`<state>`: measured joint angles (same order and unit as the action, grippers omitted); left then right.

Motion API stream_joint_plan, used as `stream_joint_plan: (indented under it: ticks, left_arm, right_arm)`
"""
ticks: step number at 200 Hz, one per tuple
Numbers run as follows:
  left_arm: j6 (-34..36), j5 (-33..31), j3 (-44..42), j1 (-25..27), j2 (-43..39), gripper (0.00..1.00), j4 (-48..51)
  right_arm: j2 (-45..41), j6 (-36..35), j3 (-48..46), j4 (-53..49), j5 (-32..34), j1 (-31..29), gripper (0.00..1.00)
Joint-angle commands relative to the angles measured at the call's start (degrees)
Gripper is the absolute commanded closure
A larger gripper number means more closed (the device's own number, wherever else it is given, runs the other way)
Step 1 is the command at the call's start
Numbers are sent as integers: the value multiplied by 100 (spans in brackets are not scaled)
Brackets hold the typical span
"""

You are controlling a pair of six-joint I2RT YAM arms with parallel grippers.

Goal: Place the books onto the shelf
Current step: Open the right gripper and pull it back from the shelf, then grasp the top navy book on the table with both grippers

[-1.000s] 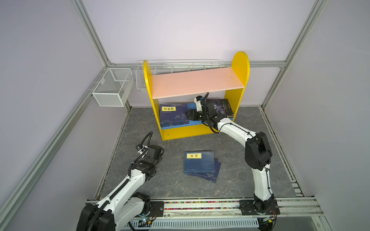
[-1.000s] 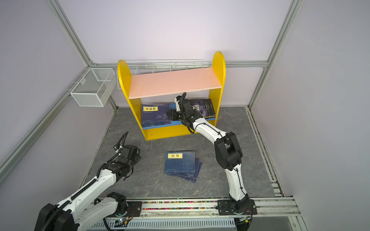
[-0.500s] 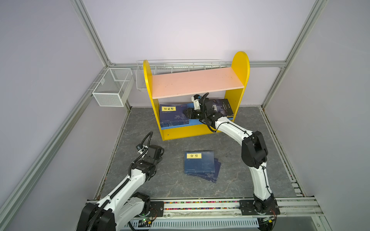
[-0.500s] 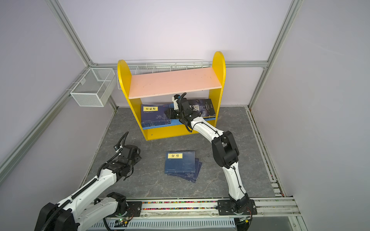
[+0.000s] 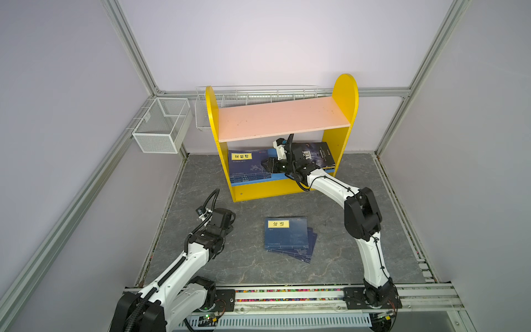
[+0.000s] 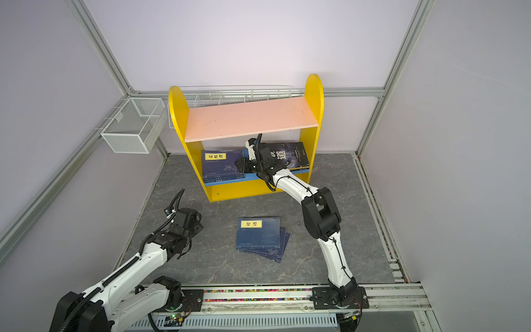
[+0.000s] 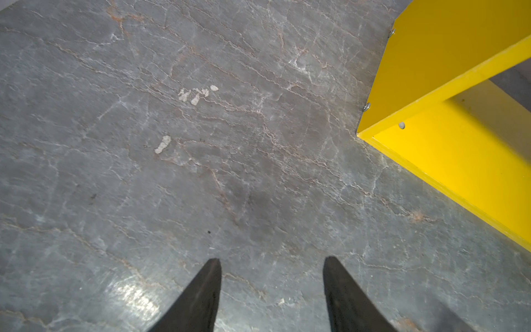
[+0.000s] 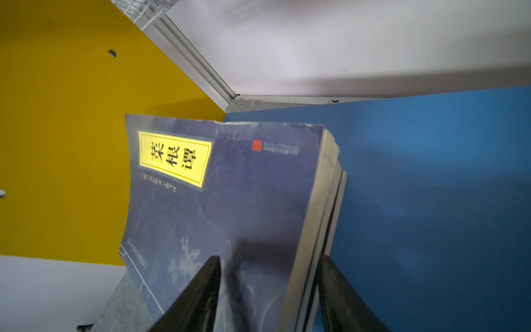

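Shelving in hand; floor pile untaken.
Left gripper [image 7: 271, 260] was held open, empty, over grey mat [image 7: 172, 172]; navy yellow-labelled paperbacks [image 5: 287, 237] lay piled mid-floor. On the blue lower board [image 8: 431, 172] of the yellow bookcase [image 5: 344, 95], right gripper [image 8: 269, 256] straddled a navy stack [image 8: 230, 186], grip undetermined; release and withdrawal judged next.

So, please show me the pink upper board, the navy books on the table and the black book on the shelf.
pink upper board [image 5: 283, 119]: in a top view, its bare middle.
stack of navy books [image 5: 287, 238]: in a top view, cover of the top book.
black book [image 5: 317, 155]: in a top view, its front cover.
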<state>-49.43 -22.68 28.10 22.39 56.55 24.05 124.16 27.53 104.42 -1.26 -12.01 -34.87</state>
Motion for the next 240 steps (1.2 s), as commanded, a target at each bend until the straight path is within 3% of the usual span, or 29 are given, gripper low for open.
stream_joint_plan:
  ticks: [1, 28, 50, 80, 113, 143, 208, 240]
  left_arm:
    - [329, 182, 81, -33, 14, 42, -163]
    - [735, 461, 167, -17, 129, 42, -310]
    - [1211, 727, 290, 229, 262, 43, -506]
    - [2106, 1387, 474, 1015, 649, 41, -1057]
    - [2744, 2031, 555, 1723, 1107, 37, -1424]
    - [2986, 2218, 631, 2044, 1428, 37, -1437]
    - [3179, 2583, 853, 2170, 2006, 42, -1498]
    - [3237, 2523, 967, 2251, 2382, 51, -1369]
  right_arm:
    - [-881, -303, -533, 474, 528, -19, 34]
    - [-1766, -475, -1537, 656, 1103, -19, 31]
    - [-2662, -506, -2323, 298, 1206, -19, 31]
    - [-3733, -406, -3500, -724, 713, -28, 31]
    - [-4544, -285, -4855, -1666, -500, -78, 33]
    - [-5115, -303, -5959, -2264, -715, -101, 34]
    - [-4811, -369, -6481, -1969, -957, -107, 37]
    - [-4423, -405, -6437, -1818, -1001, -53, 37]
